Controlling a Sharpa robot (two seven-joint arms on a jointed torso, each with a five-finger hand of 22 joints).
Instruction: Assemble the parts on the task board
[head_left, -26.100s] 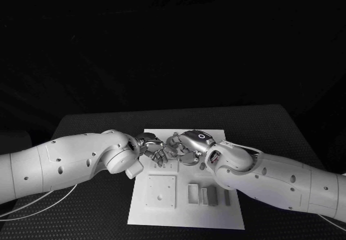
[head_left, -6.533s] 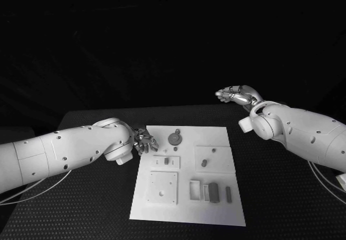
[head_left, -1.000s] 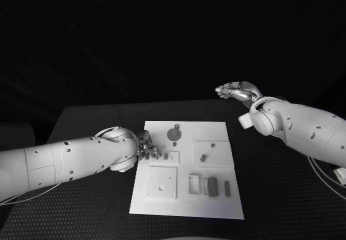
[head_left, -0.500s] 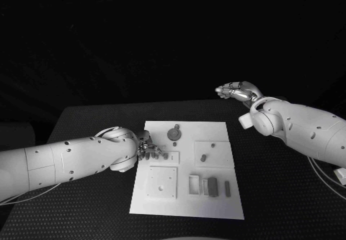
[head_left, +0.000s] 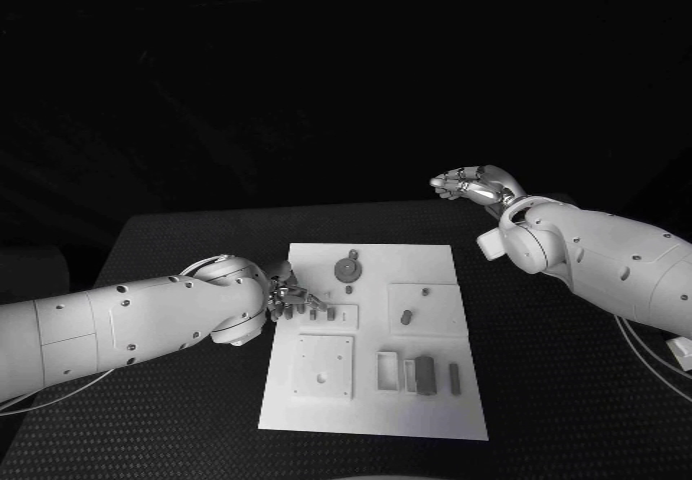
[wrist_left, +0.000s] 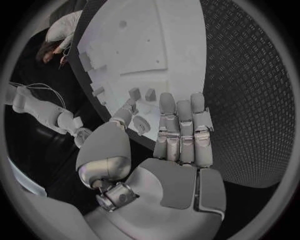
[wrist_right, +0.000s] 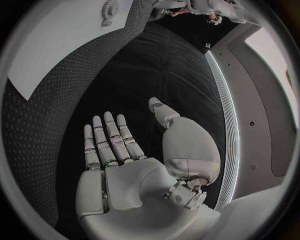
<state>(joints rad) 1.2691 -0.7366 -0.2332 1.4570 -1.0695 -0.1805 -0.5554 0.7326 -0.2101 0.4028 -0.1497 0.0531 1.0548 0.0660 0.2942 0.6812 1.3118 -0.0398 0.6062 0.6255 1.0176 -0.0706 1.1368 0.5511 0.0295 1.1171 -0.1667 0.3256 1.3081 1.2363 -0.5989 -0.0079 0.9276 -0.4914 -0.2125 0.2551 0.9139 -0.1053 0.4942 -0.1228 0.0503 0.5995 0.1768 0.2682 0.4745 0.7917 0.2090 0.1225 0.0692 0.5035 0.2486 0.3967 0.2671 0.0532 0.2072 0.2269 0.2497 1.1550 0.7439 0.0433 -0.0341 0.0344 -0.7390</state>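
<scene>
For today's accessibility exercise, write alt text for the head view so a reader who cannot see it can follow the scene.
A white task board lies on a black table, with small grey parts and a round disc on it. The robot's left hand reaches over the board's left edge with nothing in it, while the right hand is raised beyond the table's far right corner, also holding nothing.

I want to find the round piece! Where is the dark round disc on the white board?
In the head view, the dark round disc sits near the far edge of the white task board, beyond the left hand.
</scene>
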